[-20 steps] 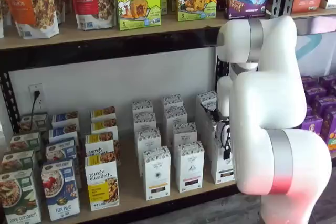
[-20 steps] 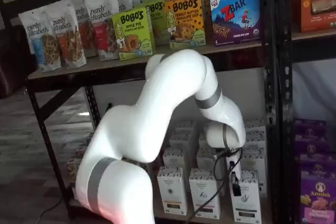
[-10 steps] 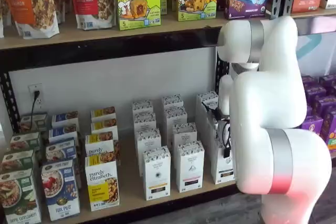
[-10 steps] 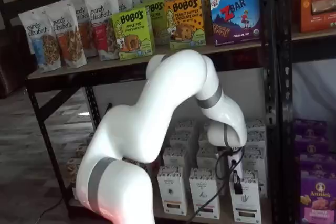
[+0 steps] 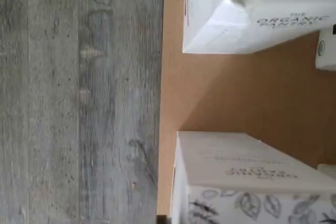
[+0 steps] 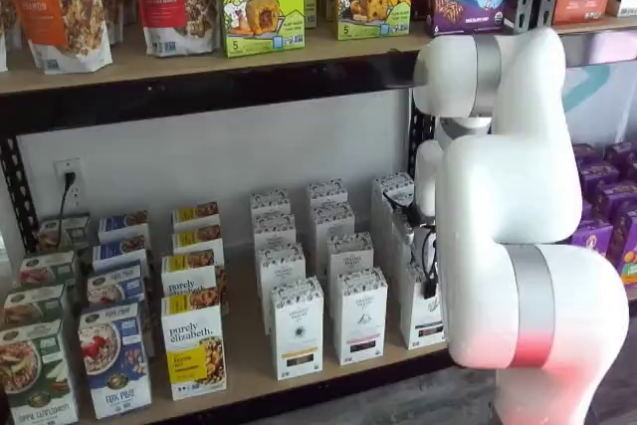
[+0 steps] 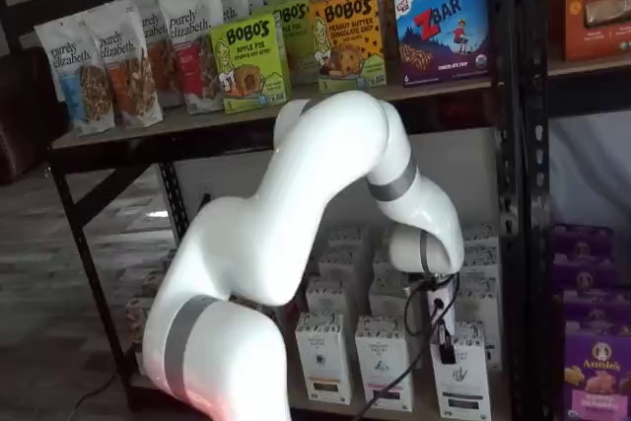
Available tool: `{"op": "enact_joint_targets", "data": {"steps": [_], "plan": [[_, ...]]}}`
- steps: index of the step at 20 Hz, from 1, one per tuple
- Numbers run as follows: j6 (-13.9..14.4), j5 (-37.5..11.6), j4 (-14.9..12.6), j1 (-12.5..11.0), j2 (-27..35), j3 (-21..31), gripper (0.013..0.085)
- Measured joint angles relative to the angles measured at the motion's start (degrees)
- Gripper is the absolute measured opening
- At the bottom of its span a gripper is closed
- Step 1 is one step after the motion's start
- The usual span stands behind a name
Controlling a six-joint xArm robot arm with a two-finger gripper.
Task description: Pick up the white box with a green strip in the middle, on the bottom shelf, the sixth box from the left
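Observation:
The white box (image 6: 424, 318) stands at the front of the rightmost column of white cartons on the bottom shelf (image 6: 249, 365). It also shows in a shelf view (image 7: 461, 380). Its strip is too small to tell by colour. My gripper (image 7: 446, 347) hangs just in front of this box's upper face, with a black cable beside it. In a shelf view it (image 6: 426, 264) is half hidden by the arm. No gap between the fingers shows. The wrist view shows two leaf-printed white carton tops (image 5: 252, 166) with bare shelf board (image 5: 236, 93) between them.
Two more columns of similar white cartons (image 6: 358, 316) (image 6: 297, 328) stand left of the target, then granola and cereal boxes (image 6: 194, 345). A black upright (image 7: 505, 244) stands close on the right. The upper shelf (image 6: 199, 57) carries bags and Bobo's boxes. Grey wood floor (image 5: 79, 98) lies below the shelf edge.
The wrist has hardly moved in front of the rightmost white column. The boxes have not moved.

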Motion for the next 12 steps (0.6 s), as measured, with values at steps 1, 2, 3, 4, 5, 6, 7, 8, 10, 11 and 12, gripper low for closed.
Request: {"op": "enact_joint_targets", "data": {"steps": [1,2,3,4,5,6,7,8,10,11,12], "plan": [[0.12,-0.02,-0.14,0.0,-0.17,0.23,0.061],[0.29,-0.05,-0.33,0.0,-0.35,0.47,0.057],[0.5,-0.07,-0.57,-0.02,-0.5,0.68,0.057],[0.95,-0.22,-1.09,-0.05,-0.72,1.04,0.057],[1.63,-0.57,-1.87,-0.11,-0.91,1.4,0.057],[2.68,-1.21,-3.14,-0.21,-1.21,2.03,0.057],[3.3,-1.85,-3.91,-0.32,-1.57,2.74,0.057],[3.89,-2.4,-4.64,-0.41,-2.0,3.51,0.057],[4.33,-2.77,-5.19,-0.49,-2.97,5.01,0.057],[4.23,-2.64,-5.04,-0.49,-3.47,5.68,0.057],[4.3,-3.22,-5.14,-0.54,-4.1,6.78,0.057]]}}
